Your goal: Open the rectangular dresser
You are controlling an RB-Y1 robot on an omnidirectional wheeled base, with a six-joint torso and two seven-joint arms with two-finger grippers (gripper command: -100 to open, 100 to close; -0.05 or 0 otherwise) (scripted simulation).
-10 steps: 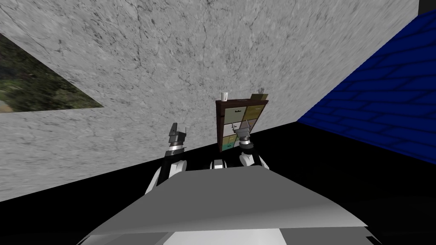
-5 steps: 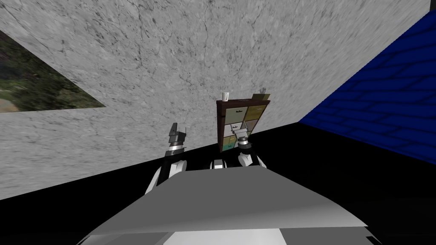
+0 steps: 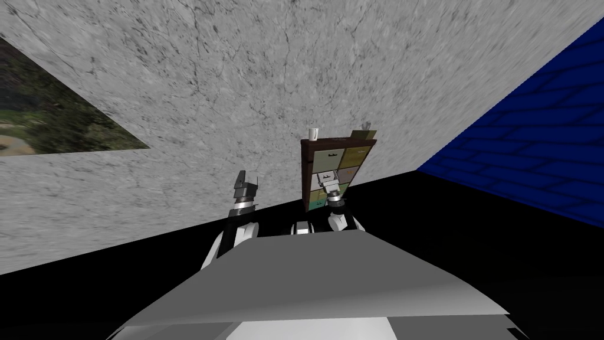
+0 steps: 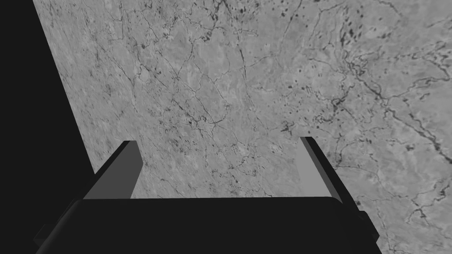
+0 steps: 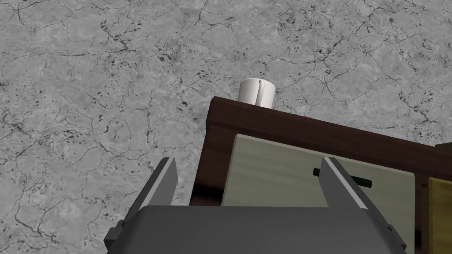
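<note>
The dresser (image 3: 336, 171) stands against the grey marbled wall (image 3: 236, 88), ahead & slightly to my right, w/ a black area below it. It has a dark brown frame & 2 columns of 4 drawer fronts in pale mixed colours. In the right wrist view its top-left drawer (image 5: 282, 176), pale beige-green, carries a small dark bar handle (image 5: 364, 181) that lies along the drawer's width & is partly hidden behind 1 blade. A white mug (image 5: 257, 91) sits on the corner of the top above that drawer. A small grey item (image 3: 367, 125) sits at the other end, too small to name. The right gripper (image 5: 251, 181) is close in front of the left column, blades spread wide, pinching nothing. Whether it touches a front I can't tell. Step in hand, I judge: approach to a handle, grip not yet made. To do it well, shift the hand sideways so the bar sits midway btwn the blades, not behind 1. Prob. roll the wrist too, so the blades straddle the bar's thin side, since they're now spread along its length. Go in slow, close fully, then pull straight out along the drawer's travel w/ no upward tug, else the frame may rock & the mug tip. The left gripper (image 3: 245, 183) hangs well apart to the left, blades also spread & empty, facing the wall. Best leave it out of the way.
</note>
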